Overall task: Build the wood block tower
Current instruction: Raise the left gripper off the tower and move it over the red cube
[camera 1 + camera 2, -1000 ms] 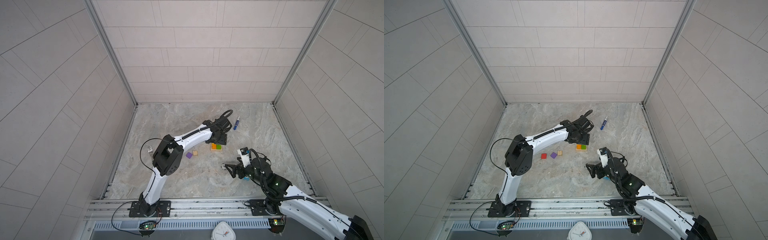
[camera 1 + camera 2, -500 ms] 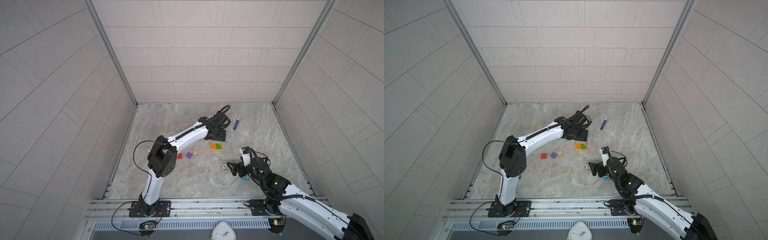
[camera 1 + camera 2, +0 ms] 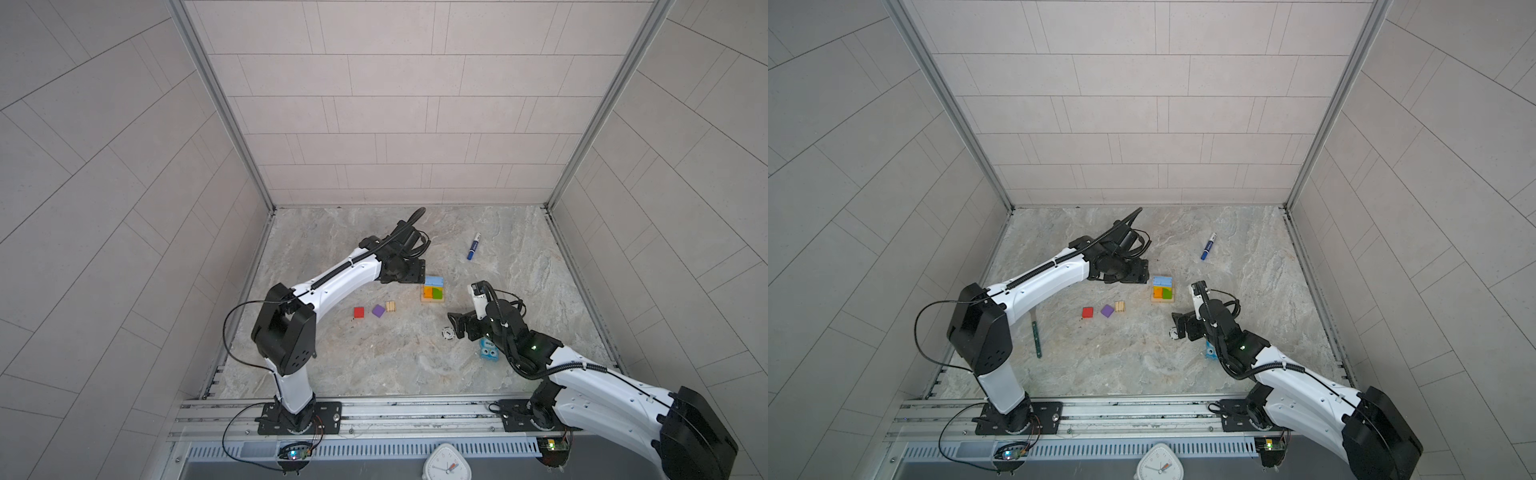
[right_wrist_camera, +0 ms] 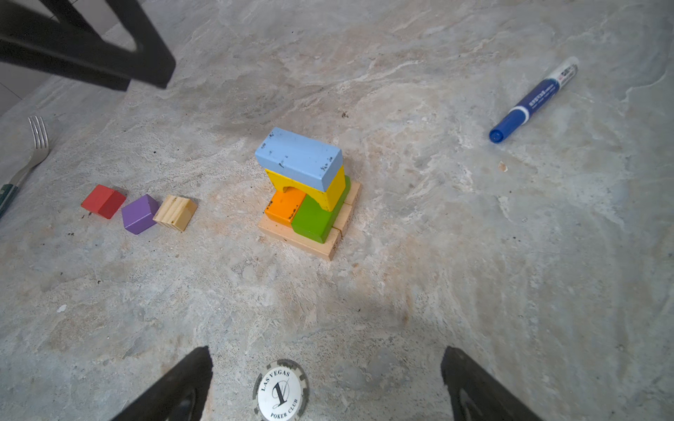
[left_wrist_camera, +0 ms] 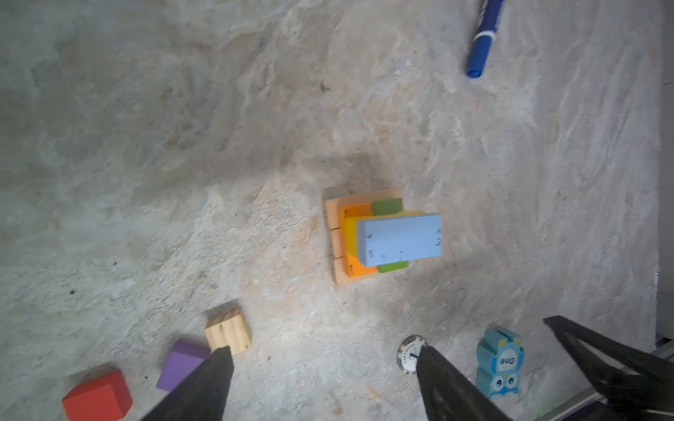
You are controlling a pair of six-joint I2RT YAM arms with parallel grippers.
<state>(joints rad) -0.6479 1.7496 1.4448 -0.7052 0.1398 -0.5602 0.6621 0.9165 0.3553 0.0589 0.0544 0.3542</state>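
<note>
Both top views are evenly lit, wall lines bent at the edges. The left wrist view is dimmer and smeared; soft shadow is cast ahead of the right gripper

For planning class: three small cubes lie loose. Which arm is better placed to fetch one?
Probably left: the left pincer, open, hangs nearer the striped natural wooden cube; the right pincer sits farther, over a round poker chip.
</note>
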